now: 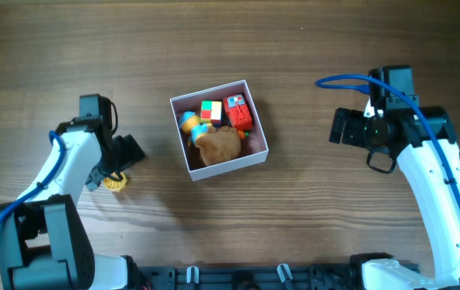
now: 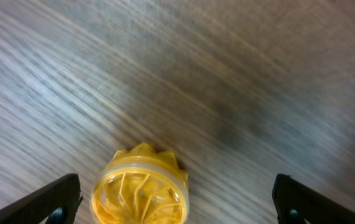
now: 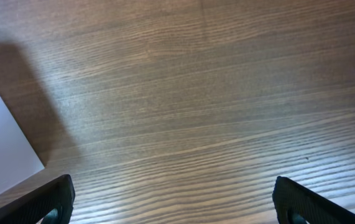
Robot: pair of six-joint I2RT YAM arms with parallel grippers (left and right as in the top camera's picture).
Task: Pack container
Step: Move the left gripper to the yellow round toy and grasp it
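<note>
The container point(image 1: 259, 129) is a square white-walled box with a pink inside, at the table's middle. It holds a brown plush toy point(image 1: 218, 145), a colourful cube point(image 1: 211, 110), a red toy point(image 1: 238, 112) and a blue-and-yellow toy point(image 1: 190, 122). A small yellow ribbed toy point(image 1: 116, 182) lies on the table left of the container. It also shows in the left wrist view point(image 2: 140, 190), between my open left gripper's fingers point(image 2: 176, 204), nearer the left finger. My right gripper point(image 3: 174, 202) is open and empty over bare wood, right of the container, whose white wall point(image 3: 0, 149) shows at the left edge.
The wooden table point(image 1: 310, 217) surrounds the container. A blue cable point(image 1: 350, 80) loops over the right arm. The arm bases and a black rail point(image 1: 254, 278) run along the front edge.
</note>
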